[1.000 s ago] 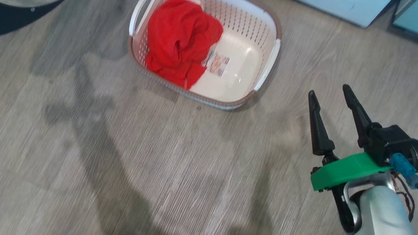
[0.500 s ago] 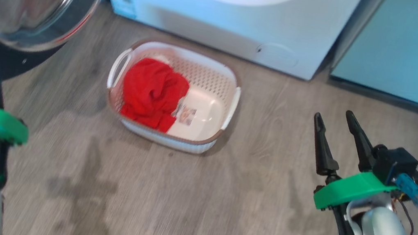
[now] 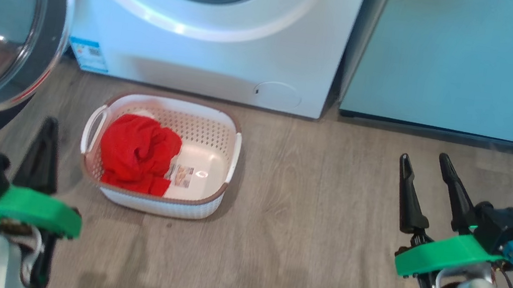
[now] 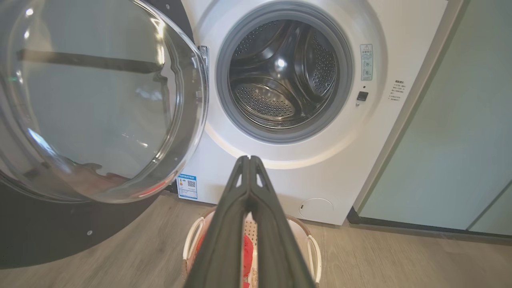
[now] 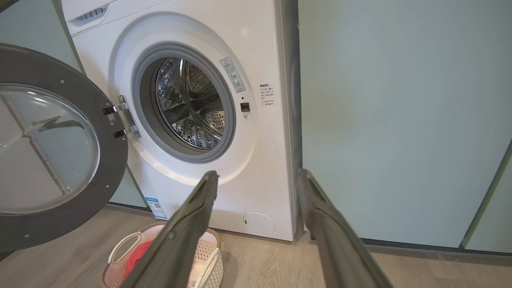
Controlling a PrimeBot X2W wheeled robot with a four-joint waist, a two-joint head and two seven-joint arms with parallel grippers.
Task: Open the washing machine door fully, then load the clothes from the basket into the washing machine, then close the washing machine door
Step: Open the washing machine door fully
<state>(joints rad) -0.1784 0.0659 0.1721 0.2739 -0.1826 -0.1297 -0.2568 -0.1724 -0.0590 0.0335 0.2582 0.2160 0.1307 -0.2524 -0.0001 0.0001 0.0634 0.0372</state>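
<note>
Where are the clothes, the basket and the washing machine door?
the clothes (image 3: 137, 159): head view, middle of the red heap.
the basket (image 3: 160, 206): head view, near perforated wall.
the washing machine door (image 4: 100, 104): left wrist view, clear glass centre.

The clothes are showing bright red in the white, perforated, brown-rimmed basket. The washing machine is showing white, grey-sealed; the washing machine door rim is looking black, perhaps dark grey.

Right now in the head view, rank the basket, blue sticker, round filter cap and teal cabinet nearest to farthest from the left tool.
1. The basket, just right of the left tool.
2. The blue sticker, ahead and slightly right.
3. The filter cap, farther right.
4. The teal cabinet, far right.
</note>
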